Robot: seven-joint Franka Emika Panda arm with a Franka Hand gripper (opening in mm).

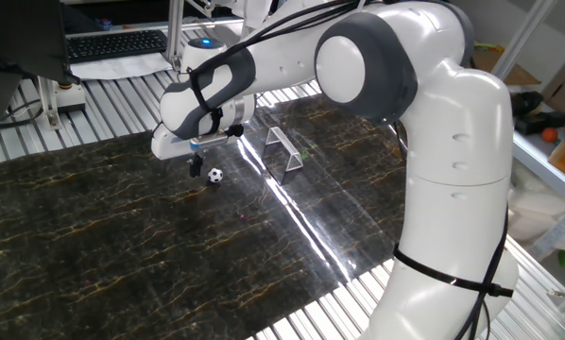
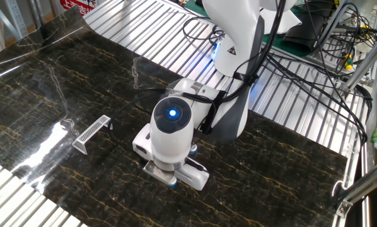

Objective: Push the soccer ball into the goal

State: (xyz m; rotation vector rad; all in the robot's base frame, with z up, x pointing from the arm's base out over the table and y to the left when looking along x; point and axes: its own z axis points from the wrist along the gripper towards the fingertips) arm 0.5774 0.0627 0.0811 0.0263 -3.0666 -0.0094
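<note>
**End effector low beside the ball, goal off to the far side**

You have the end effector [image 1: 196, 170] down close to the dark marble-patterned tabletop [image 1: 122, 246], its dark fingertips just beside the soccer ball [image 1: 214, 175] — whether they touch it you cannot tell. The fingers look close together with nothing between them, though the view is too small to be sure. The ball sits on the tabletop between the end effector and the goal [image 1: 283, 148], which stands near but apart from it. In the other fixed view the arm's wrist hides the ball and the fingers entirely — only the goal [image 2: 91, 133] shows, well clear of the arm.
</note>
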